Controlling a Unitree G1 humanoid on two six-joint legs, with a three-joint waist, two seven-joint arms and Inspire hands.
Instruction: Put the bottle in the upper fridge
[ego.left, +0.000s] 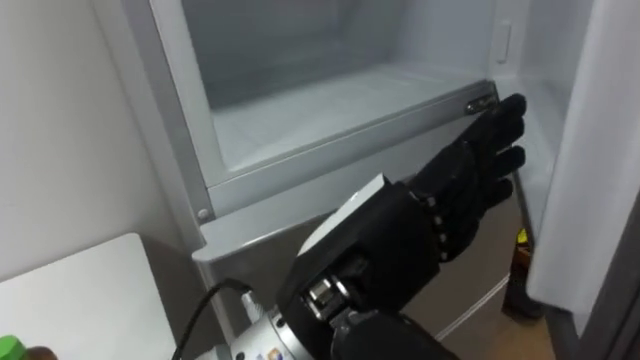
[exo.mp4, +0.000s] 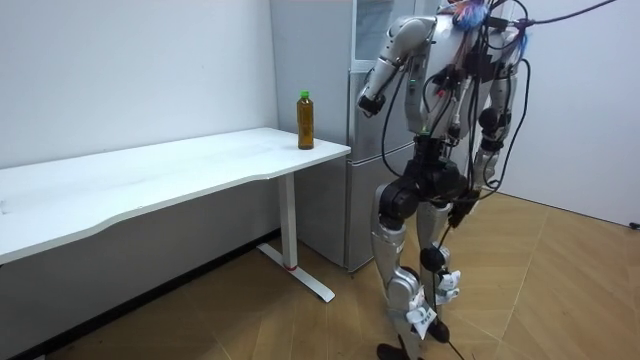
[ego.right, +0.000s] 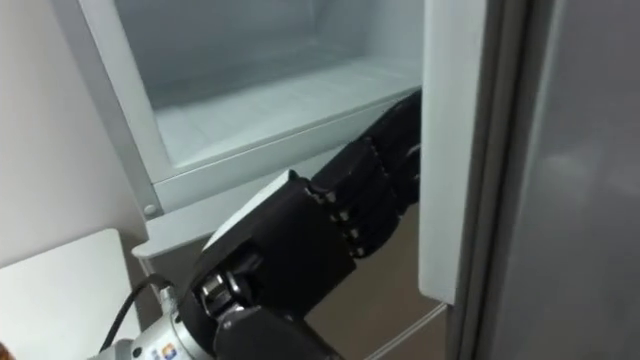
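Observation:
The bottle (exo.mp4: 305, 120), brown with a green cap, stands upright on the white table's (exo.mp4: 180, 170) corner nearest the fridge; its cap (ego.left: 10, 350) peeks in at my lower left. I stand facing the fridge (exo.mp4: 365, 150). The upper compartment (ego.left: 330, 110) is open and its white shelf is bare. My left hand (ego.left: 480, 165) is open, with straight fingers reaching to the compartment's lower front edge near its right corner. In the right eye view the door's edge hides the fingertips of this hand (ego.right: 370, 190). My right hand (exo.mp4: 478, 178) hangs at my side.
The fridge door (ego.left: 590, 150) stands open on my right, close beside my left hand. A white wall lies to the left of the fridge. Something yellow and dark (ego.left: 520, 255) sits low by the door's bottom.

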